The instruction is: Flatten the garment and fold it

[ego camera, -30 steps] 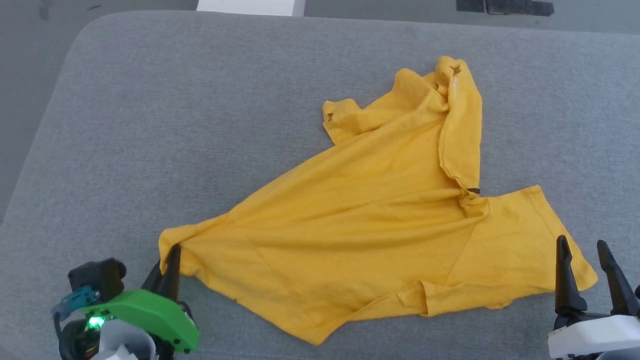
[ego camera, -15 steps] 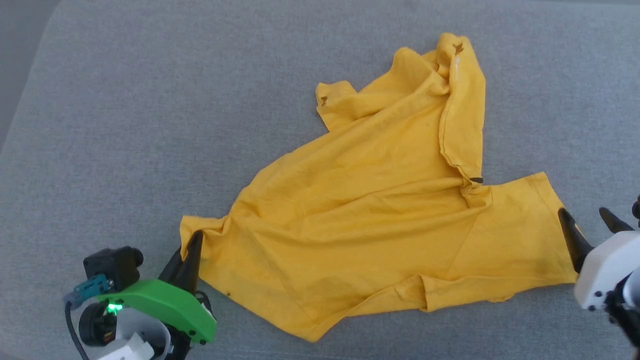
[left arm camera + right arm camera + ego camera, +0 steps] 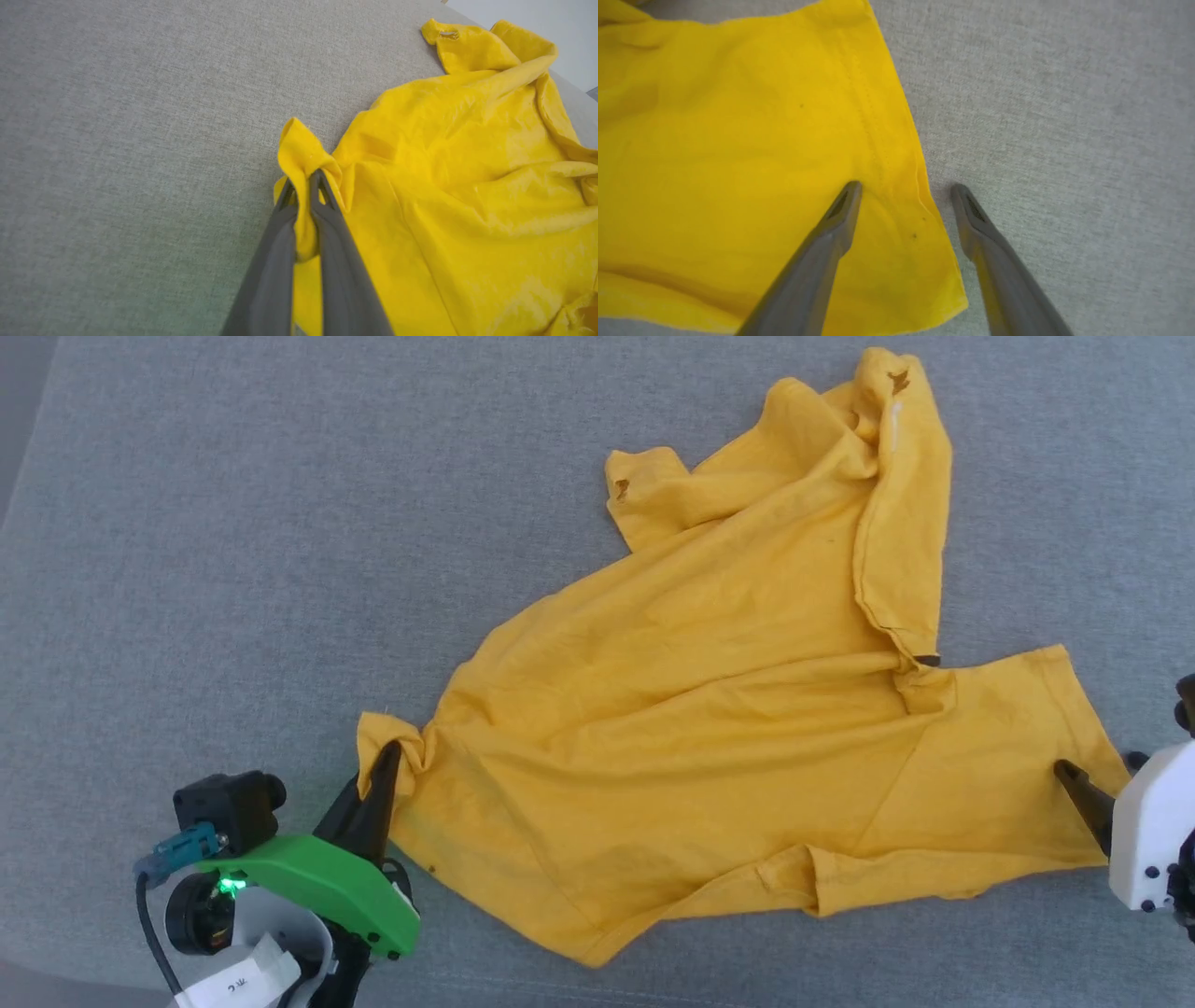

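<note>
Near the front-left corner of the grey woven padded surface (image 3: 233,569), the left gripper (image 3: 387,754) is clenched on a bunched corner of the crumpled bright yellow T-shirt (image 3: 709,728). The shirt sprawls, plain side up, from there across the middle toward the right side. At its right hem the right gripper (image 3: 906,189) stands released, one finger above the cloth, the other above bare grey fabric.

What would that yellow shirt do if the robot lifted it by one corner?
Probably droop limply: the shirt bunches where the left gripper pinches its corner. It looks thin and light, lying in soft wrinkles and folds.
</note>
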Robot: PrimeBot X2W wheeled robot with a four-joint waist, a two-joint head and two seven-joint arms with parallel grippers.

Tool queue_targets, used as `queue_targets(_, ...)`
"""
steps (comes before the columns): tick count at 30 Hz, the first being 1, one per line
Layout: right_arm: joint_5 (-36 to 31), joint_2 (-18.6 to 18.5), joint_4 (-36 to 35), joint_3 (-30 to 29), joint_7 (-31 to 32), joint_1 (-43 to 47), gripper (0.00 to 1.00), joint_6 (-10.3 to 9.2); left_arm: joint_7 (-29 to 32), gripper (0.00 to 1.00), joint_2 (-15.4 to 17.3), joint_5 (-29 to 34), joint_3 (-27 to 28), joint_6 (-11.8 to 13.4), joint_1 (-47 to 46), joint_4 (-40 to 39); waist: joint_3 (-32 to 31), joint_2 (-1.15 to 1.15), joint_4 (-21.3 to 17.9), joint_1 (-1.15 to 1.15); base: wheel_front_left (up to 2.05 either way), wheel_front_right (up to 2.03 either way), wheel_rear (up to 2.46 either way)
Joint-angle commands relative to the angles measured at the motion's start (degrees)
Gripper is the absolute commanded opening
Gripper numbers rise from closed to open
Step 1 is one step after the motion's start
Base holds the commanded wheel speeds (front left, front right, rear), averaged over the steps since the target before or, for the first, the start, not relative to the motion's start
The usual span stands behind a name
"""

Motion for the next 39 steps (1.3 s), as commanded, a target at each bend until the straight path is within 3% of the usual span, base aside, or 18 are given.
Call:
queue_targets(1,1.7,0.2,1.4,2.2,1.0,0.0,1.0,-0.05,0.1,0.0,-0.1,0.2,0.1,-0.3,-1.1,0.2,0.2,0.0,0.3,0.0,0.0,0.0,0.0)
queue_targets(4,4.7,-1.1,1.8,5.5,2.2,1.1,1.0,-0.05,0.3,0.0,-0.2,-0.3,0.1,-0.5,-1.1,0.2,0.1,0.0,0.5,0.0,0.0,0.0,0.0)
queue_targets(5,5.7,-1.5,1.6,6.4,2.5,1.4,0.66,-0.05,0.3,0.0,-0.3,-0.4,0.2,-0.6,-1.1,0.2,0.1,0.0,0.6,0.0,0.0,0.0,0.0)
queue_targets(6,6.7,-2.1,1.4,7.5,2.9,1.8,0.4,-0.05,0.4,0.0,-0.3,-0.5,0.2,-0.6,-1.1,0.1,0.1,0.0,0.6,0.0,0.0,0.0,0.0)
queue_targets(8,8.2,-3.1,0.7,8.5,2.8,2.4,0.0,-0.05,0.4,0.0,-0.4,-1.0,0.3,-0.9,-1.0,0.0,0.2,0.0,0.5,0.0,0.0,0.0,0.0)
queue_targets(11,7.7,-4.0,0.2,8.0,-0.2,2.2,0.0,-0.05,0.1,0.0,-0.7,-1.8,0.7,-1.3,-1.0,0.0,0.2,0.0,0.3,0.0,0.0,0.0,0.0)
queue_targets(17,4.6,-0.3,1.4,3.8,-12.8,-0.6,0.0,-0.05,-2.6,0.0,-3.0,-4.6,2.3,-3.7,-1.0,0.7,-1.6,0.0,-0.5,0.0,0.0,0.0,0.0)
queue_targets(22,6.3,8.8,2.3,-2.3,-21.4,-3.4,0.0,-0.05,-5.8,0.0,-5.0,-6.9,4.2,-5.8,-1.0,0.6,-5.7,0.0,-1.5,0.0,0.0,0.0,0.0)
queue_targets(26,8.6,14.8,1.5,-5.6,-23.8,-5.6,0.0,-0.05,-6.9,0.0,-6.1,-9.4,6.2,-7.1,-2.1,-1.6,-9.2,0.0,-2.6,0.0,0.0,0.0,0.0)
queue_targets(32,11.4,17.8,-0.2,-6.2,-23.6,-11.6,0.0,-0.05,-4.3,0.0,-4.6,-8.9,7.9,-5.4,-8.8,-4.0,-13.6,0.0,-4.0,0.0,0.0,0.0,0.0)
queue_targets(39,11.3,18.5,1.5,-3.6,-21.9,-24.9,0.0,-0.05,3.0,0.0,-4.0,-6.7,7.7,-1.4,-25.3,-2.0,-17.2,0.0,-5.4,0.0,0.0,0.0,0.0)
